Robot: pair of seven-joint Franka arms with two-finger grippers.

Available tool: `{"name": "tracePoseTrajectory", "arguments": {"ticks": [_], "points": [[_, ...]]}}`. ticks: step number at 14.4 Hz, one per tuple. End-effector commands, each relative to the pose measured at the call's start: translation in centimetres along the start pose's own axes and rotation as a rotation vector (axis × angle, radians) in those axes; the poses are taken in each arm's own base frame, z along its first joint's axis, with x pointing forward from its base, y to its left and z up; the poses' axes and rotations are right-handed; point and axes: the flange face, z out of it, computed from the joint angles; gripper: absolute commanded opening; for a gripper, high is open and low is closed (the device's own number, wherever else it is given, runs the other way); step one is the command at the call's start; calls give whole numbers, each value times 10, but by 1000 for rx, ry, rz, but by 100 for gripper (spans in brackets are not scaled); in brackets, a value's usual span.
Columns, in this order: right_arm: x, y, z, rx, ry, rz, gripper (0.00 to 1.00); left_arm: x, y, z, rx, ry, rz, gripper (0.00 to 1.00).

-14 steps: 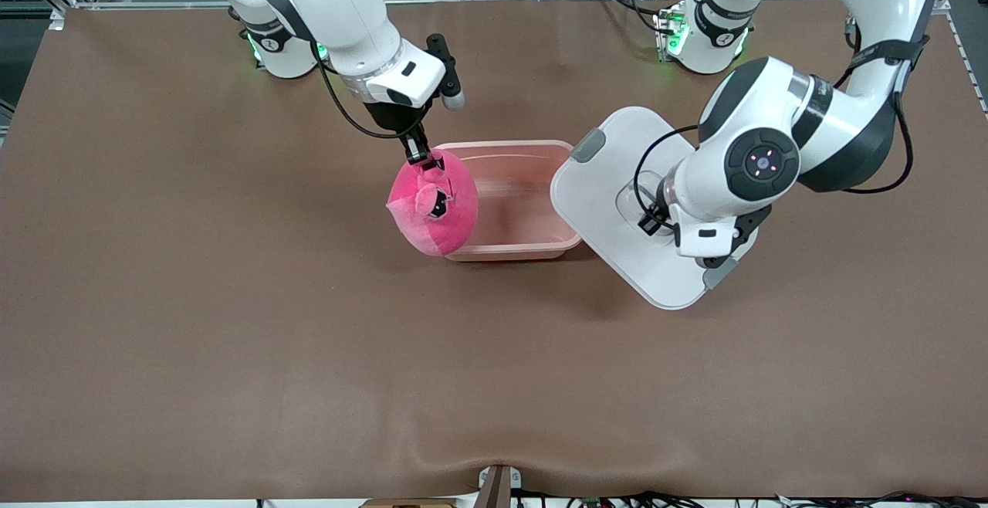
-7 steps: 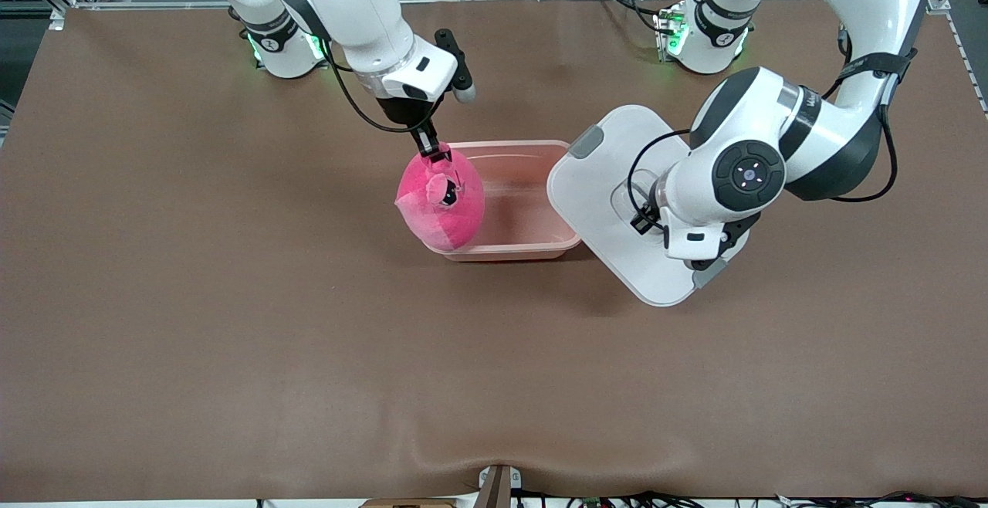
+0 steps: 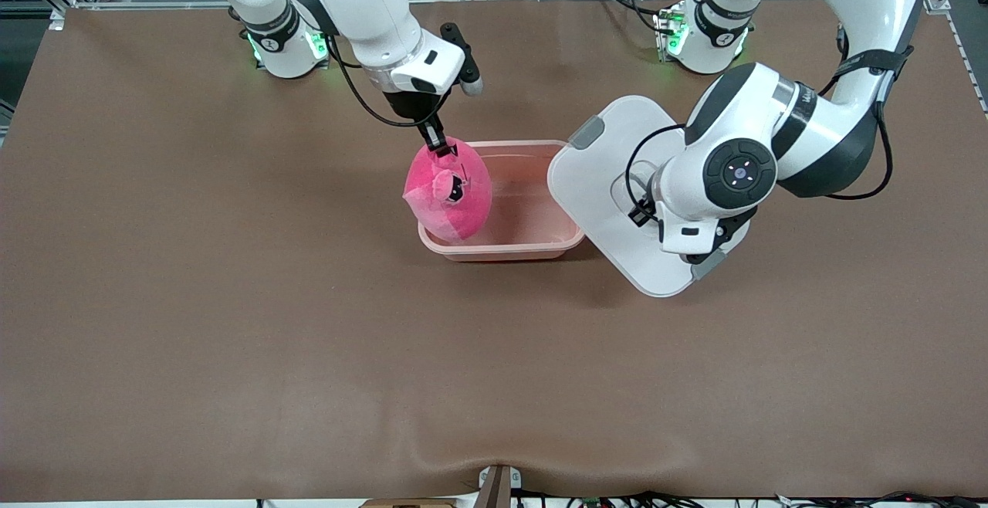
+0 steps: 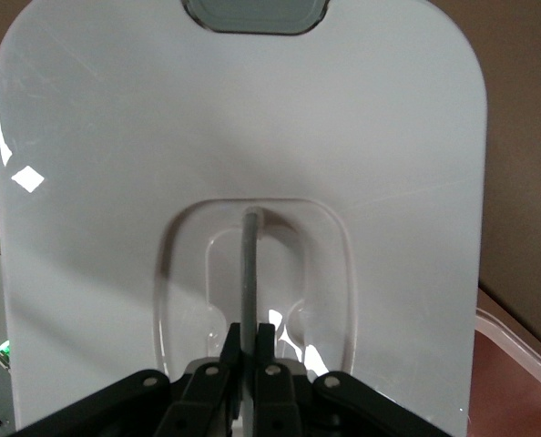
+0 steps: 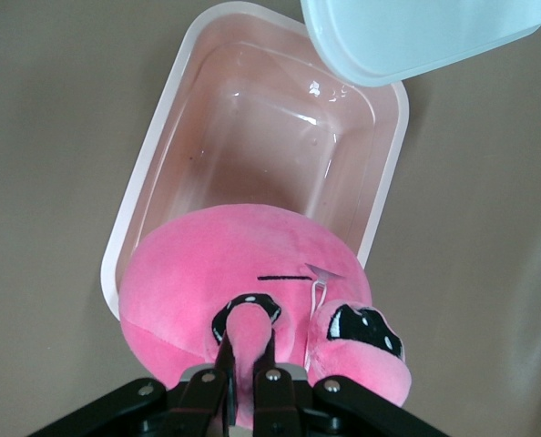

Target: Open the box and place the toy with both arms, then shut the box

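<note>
— Looking at the toy (image 3: 450, 201) — where is it?

— Hanging from the right pincer (image 3: 439, 146), pinched by its little nub, over the end of the box (image 3: 532, 245) toward the right arm.

— So which way should it go?

— Mostly down, I think. The box's long side runs along the desk (image 3: 231, 323) toward the left arm.

— And the lid (image 3: 598, 199)?

— Off the box. The left pincer (image 4: 251, 350) is squeezed on its handle (image 4: 250, 264), holding it up beside the box.
</note>
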Motion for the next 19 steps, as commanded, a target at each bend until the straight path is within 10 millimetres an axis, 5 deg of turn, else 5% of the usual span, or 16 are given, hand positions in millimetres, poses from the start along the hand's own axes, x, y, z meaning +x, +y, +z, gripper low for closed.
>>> {"name": "tracePoseTrajectory", "arguments": {"ticks": [1,5,6,8,9,15,19], "points": [[-2,-7,3,3,-11,-19,0,-2,-10,-13,-11,-23,-6,0],[-2,-7,3,2,-13,-21,0,-5,-9,-13,-12,-30,-4,0],[-2,-7,3,1,-15,-22,9,-6,-9,-14,-16,-36,-2,0],[-3,-6,2,-1,-14,-15,87,-9,-8,-16,-27,-66,-1,0],[-3,-6,2,0,-14,-15,100,-12,-7,-15,-27,-67,4,0],[-24,1,-11,-21,-32,22,100,-27,-17,-20,21,-75,17,0],[-70,2,-44,-10,-79,145,100,-54,-11,-22,31,-84,-27,0]]}}
